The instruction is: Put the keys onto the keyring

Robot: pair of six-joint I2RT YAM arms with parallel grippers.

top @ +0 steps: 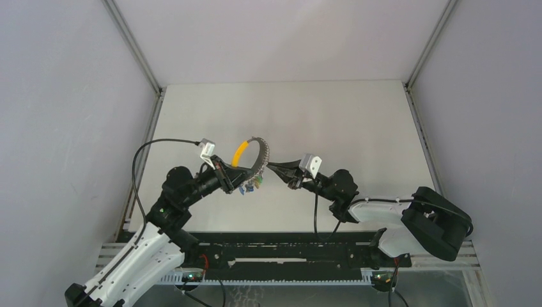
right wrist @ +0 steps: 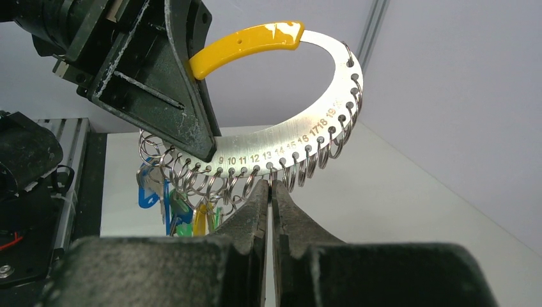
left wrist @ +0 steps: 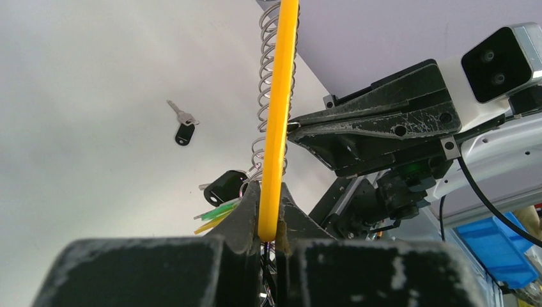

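My left gripper (top: 238,169) (left wrist: 270,198) is shut on the yellow band (left wrist: 278,115) of the keyring (top: 261,153) and holds it above the table. The silvery numbered plate (right wrist: 307,125) carries many small split rings. Blue, green and yellow tags (right wrist: 167,206) hang at its left end, and a black-headed key (left wrist: 225,185) hangs with them. My right gripper (top: 270,165) (right wrist: 269,184) is shut, its tips pinching one small split ring under the plate. The loose key (left wrist: 184,127), black head and silver blade, lies on the table; I cannot make it out in the top view.
The white table (top: 332,121) has grey walls on three sides. A black rail (top: 287,246) runs along the near edge by the arm bases. The right arm's body (left wrist: 383,128) stands close to the keyring in the left wrist view.
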